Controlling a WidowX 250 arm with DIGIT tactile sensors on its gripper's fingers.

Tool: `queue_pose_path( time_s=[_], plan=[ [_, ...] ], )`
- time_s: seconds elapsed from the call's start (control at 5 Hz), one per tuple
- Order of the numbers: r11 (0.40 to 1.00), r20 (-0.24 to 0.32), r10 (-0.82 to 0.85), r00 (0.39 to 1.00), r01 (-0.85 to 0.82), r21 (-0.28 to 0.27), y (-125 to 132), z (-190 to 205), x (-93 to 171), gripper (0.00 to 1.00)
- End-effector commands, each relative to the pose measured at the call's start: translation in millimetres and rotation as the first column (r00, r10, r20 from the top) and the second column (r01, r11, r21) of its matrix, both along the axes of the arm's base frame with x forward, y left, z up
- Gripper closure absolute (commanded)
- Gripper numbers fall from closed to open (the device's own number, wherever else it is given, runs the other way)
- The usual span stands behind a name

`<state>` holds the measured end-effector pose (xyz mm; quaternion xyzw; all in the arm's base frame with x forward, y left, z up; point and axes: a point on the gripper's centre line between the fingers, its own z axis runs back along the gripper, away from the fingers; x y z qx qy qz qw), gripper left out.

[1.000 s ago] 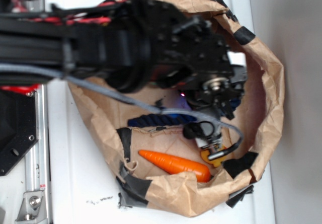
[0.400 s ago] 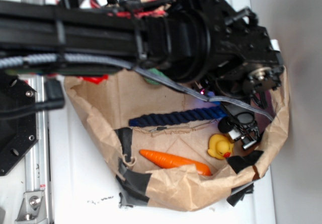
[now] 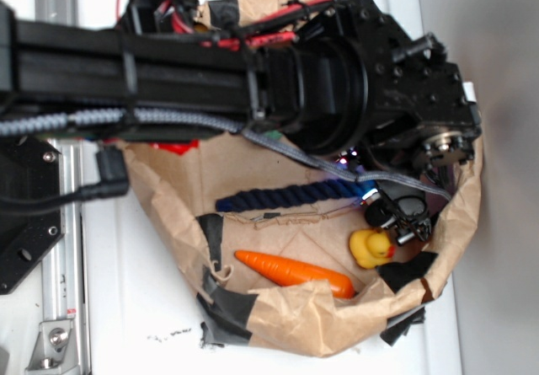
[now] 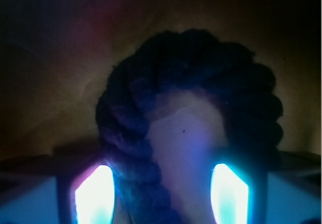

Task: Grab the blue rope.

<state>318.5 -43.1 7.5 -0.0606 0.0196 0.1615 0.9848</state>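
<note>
**Operator:** Describe the layout, largest item first.

**Technician:** The arm spans the upper half of the exterior view, from the left edge to the right. Under it, a brown paper bag with black tape patches lies open on the white worktop. The blue rope lies inside the bag at centre frame. It runs roughly left to right, and its right end passes under the wrist. Below it lies an orange carrot toy, and at lower right a yellow duck. Both are apart from the rope.

**Operator:** What is the claw's condition?

**Technician:** The claw is apart. The wrist view shows two lit fingertips low in the frame with a clear gap between them. The rope forms an arch above that gap, with its left leg close beside the left fingertip. The view is dark and tinted, so contact probably has not occurred, but that cannot be confirmed.

**Operator:** How should the grasp be carried out?

**Technician:**
1. Centre the gap on one leg of the arch, not on the hollow inside it. Closing on the hollow would likely catch nothing.
2. Lower the claw until the fingertips straddle the full thickness of the cord.
3. Stay clear of the bag wall at right. A fold of paper could enter the grip.
4. Close firmly. Twisted cord is likely to compress and roll under a light pinch.
5. Lift slowly, because the free length will trail to the left.
</note>
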Motion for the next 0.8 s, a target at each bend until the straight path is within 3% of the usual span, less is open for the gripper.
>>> queue_pose_path(
  time_s=[0.0, 0.2, 0.4, 0.6],
  plan=[
    [0.971, 0.154, -0.21, 0.966, 0.224, -0.081, -19.0, 27.1, -13.7, 1.0],
    [0.956, 0.233, -0.258, 0.938, 0.282, -0.078, -0.9, 76.9, -20.3, 1.0],
    [0.96, 0.223, -0.27, 0.937, 0.278, -0.008, 15.4, 127.4, -30.7, 1.0],
    [0.96, 0.143, -0.279, 0.95, 0.272, 0.066, 14.9, 158.7, -37.0, 1.0]
  ],
)
